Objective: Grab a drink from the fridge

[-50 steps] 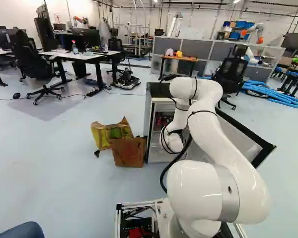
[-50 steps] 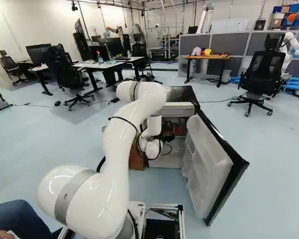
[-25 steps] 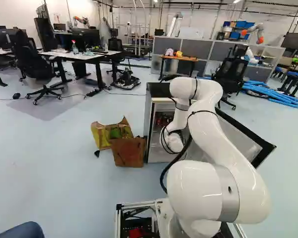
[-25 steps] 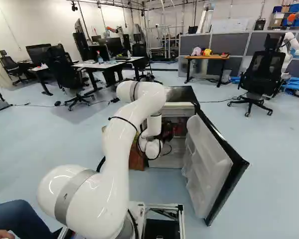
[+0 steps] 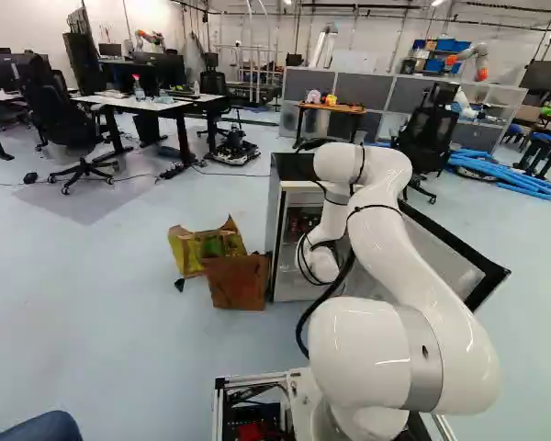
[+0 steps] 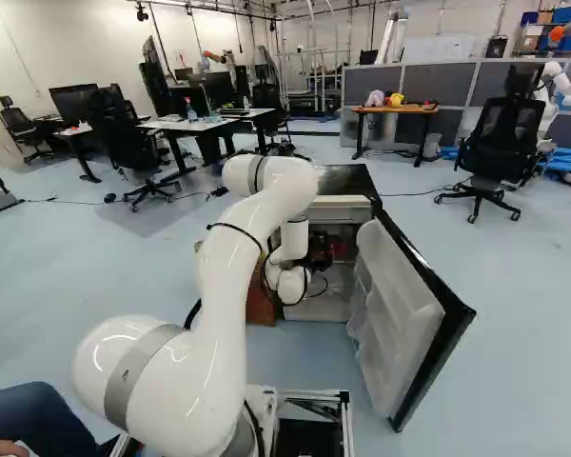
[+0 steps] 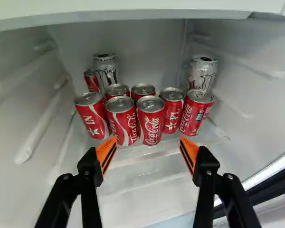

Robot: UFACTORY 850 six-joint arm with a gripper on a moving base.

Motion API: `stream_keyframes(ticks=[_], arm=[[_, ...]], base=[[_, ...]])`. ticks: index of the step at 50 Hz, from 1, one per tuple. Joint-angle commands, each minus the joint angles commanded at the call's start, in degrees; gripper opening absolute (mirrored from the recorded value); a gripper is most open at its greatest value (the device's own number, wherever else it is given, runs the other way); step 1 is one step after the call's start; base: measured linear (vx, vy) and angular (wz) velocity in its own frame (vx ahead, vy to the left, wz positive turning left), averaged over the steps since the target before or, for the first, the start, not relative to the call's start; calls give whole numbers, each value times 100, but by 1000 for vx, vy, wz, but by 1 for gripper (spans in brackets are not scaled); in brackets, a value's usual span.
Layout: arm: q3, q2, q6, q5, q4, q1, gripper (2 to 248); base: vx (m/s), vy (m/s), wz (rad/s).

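well, the gripper (image 6: 320,257) holds its fingers wide apart, with red cans (image 7: 151,124) ahead, inside the fridge (image 6: 348,179).

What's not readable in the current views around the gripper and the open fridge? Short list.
- Lower parts of the rear cans, wrist view: front cans block them.
- Gripper, left base view: hidden behind the arm.
- Anything above the white panel, wrist view: panel and picture edge cut it off.
- Individual cans, right base view: too small and dark, partly behind the wrist.
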Motion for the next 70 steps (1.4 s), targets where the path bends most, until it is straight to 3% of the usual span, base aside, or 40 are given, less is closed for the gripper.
stream_keyframes(ticks=[9, 10, 19, 40, 51, 65, 66, 70], arm=[[0, 0, 0, 0, 0, 0, 201], [0, 0, 0, 0, 0, 0, 213], [0, 0, 0, 0, 0, 0, 218], [0, 0, 0, 0, 0, 0, 214], [0, 0, 0, 0, 0, 0, 187], [0, 0, 0, 0, 0, 0, 192], [0, 0, 0, 0, 0, 0, 179], [0, 0, 0, 0, 0, 0, 179]], base=[[0, 0, 0], [0, 0, 0], [0, 0, 0], [0, 0, 0], [0, 0, 0], [0, 0, 0], [0, 0, 0], [0, 0, 0]])
